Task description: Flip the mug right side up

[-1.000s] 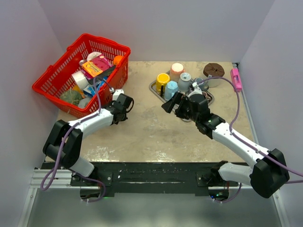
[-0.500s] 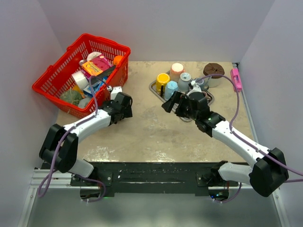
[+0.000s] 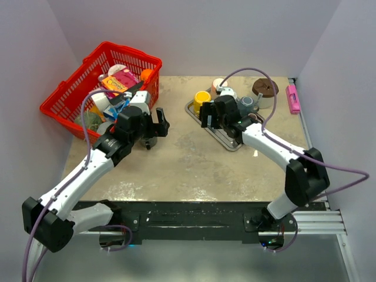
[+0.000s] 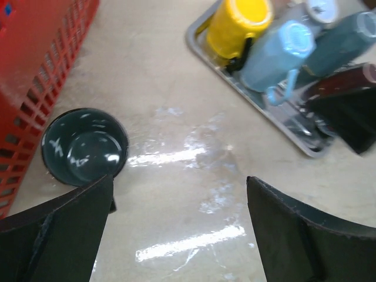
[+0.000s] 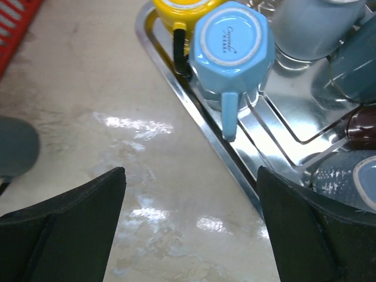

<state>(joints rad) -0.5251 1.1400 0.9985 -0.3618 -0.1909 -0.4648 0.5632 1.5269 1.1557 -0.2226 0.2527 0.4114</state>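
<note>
A dark teal mug [image 4: 85,147] stands mouth up on the table beside the red basket [image 4: 41,59]; its side also shows in the right wrist view as the dark teal mug [image 5: 14,147]. My left gripper [image 4: 179,179] is open above the table, its left finger well above that mug, nothing between the fingers. In the top view the left gripper [image 3: 154,128] covers most of the mug. A light blue mug [image 5: 232,44] sits upside down in the metal tray [image 5: 194,111], handle toward me. My right gripper [image 5: 191,170] is open over the tray's near-left rim, right gripper [image 3: 207,118] empty.
The tray [image 3: 235,141] also holds a yellow mug [image 5: 188,9] and several grey and blue mugs. The red basket [image 3: 64,106] full of packets stands at the back left. A brown round object [image 3: 265,87] and a pink item [image 3: 292,97] lie at the back right.
My left gripper opened, let go of the dark mug and rose above it. The right gripper swung back and left, closer to the light blue mug in the tray.
</note>
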